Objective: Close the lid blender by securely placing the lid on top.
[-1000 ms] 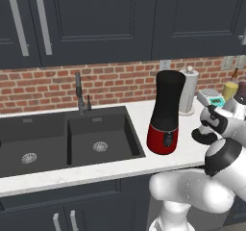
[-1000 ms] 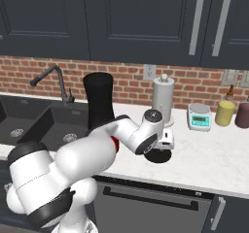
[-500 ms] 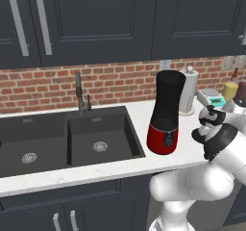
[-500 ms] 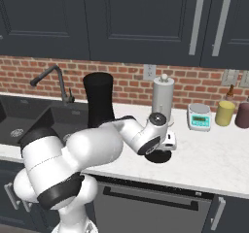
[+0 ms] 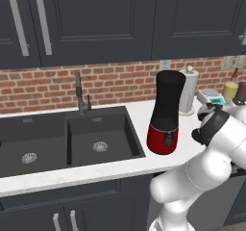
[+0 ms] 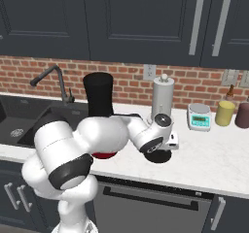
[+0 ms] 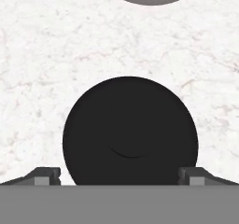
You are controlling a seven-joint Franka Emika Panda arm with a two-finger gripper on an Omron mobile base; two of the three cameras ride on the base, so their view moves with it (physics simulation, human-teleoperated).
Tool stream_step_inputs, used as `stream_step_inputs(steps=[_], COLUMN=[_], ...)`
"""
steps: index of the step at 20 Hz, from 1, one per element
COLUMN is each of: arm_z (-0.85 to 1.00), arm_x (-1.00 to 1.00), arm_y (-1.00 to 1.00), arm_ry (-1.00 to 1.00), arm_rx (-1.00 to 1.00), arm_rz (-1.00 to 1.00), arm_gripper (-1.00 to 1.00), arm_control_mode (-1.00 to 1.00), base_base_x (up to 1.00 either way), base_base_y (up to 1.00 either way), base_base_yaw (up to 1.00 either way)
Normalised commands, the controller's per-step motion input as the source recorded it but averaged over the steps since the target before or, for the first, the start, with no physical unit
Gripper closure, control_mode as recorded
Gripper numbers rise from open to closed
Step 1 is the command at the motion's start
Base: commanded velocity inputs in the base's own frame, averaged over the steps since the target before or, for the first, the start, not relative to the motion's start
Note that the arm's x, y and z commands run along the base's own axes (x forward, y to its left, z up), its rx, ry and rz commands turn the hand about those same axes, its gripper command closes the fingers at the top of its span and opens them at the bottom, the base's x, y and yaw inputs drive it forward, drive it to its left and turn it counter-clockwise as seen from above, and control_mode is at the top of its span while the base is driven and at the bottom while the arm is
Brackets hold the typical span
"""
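even, bright, diffuse rendered light. soft glossy highlight on the blender (image 5: 166, 112) base. shadows faint; no blur, glare or edge distortion.

Left base view: camera sits behind the arm on its left, looking forward and down across the white marbled counter (image 5: 139, 117) toward the red brick back wall (image 5: 48, 88). It takes in the dark double sink (image 5: 67, 141) at left.

Right base view: same height, from behind on the right, facing the same wall.

Shared by both: the tall black jar on a glossy red base (image 5: 166, 112) (image 6: 98, 101), the white upright paper-towel roll (image 5: 188, 93) (image 6: 163, 98), the white-and-teal scale (image 5: 210, 96) (image 6: 200, 116).

Hand view: very near, looking straight down on the flat round black cap (image 7: 130, 136) on the counter.
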Motion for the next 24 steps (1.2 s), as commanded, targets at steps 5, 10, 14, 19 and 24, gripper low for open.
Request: stream_step_inputs(steps=[5, 10, 14, 19, 24], arm_z=[-0.13, -0.13, -0.12, -0.15, -0.31], arm_x=[0.18, 0.17, 0.14, 0.12, 0.02], arm_y=[-0.01, 0.00, -0.08, -0.06, 0.00], arm_ry=[0.01, 0.00, 0.00, 0.00, 0.00], arm_rx=[0.00, 0.00, 0.00, 0.00, 0.00], arm_rz=[0.03, 0.02, 0.02, 0.02, 0.00], arm_gripper=[-1.00, -1.00, -1.00, -1.00, 1.00], arm_control_mode=[-1.00, -1.00, -1.00, -1.00, -1.00], base_base_x=[0.00, 0.00, 0.00, 0.00, 0.00], base_base_y=[0.00, 0.00, 0.00, 0.00, 0.00], base_base_yaw=[0.00, 0.00, 0.00, 0.00, 0.00])
